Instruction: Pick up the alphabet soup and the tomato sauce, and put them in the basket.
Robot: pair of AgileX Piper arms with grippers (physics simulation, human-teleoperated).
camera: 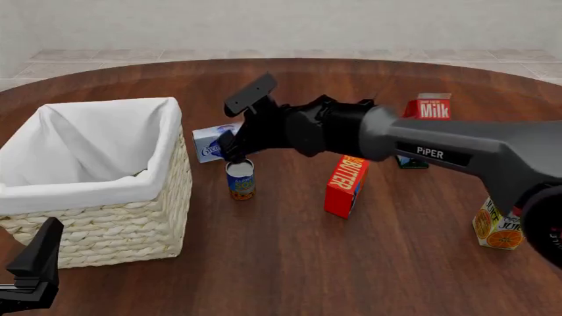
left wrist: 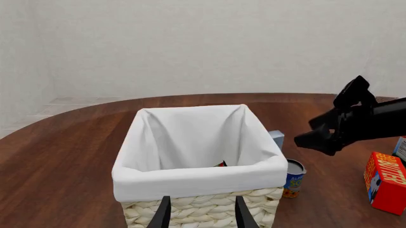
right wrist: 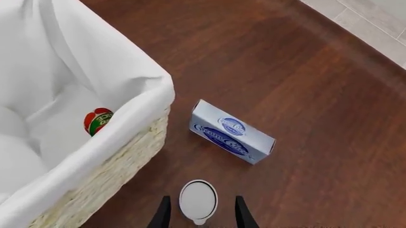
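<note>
Basket (right wrist: 127,118) holds tomato sauce (right wrist: 97,120); alphabet soup (right wrist: 198,199) outside btwn wide R fingers (right wrist: 163,213); L fingers (left wrist: 160,213) wide.

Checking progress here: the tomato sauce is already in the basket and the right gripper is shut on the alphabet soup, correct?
Not quite. The right gripper is open, fingers either side of the alphabet soup, as the right wrist view shows. The tomato sauce is indeed in the basket.

Table (camera: 290,263): basket (camera: 114,224), alphabet soup (camera: 239,179), boxes, maybe carton.
</note>
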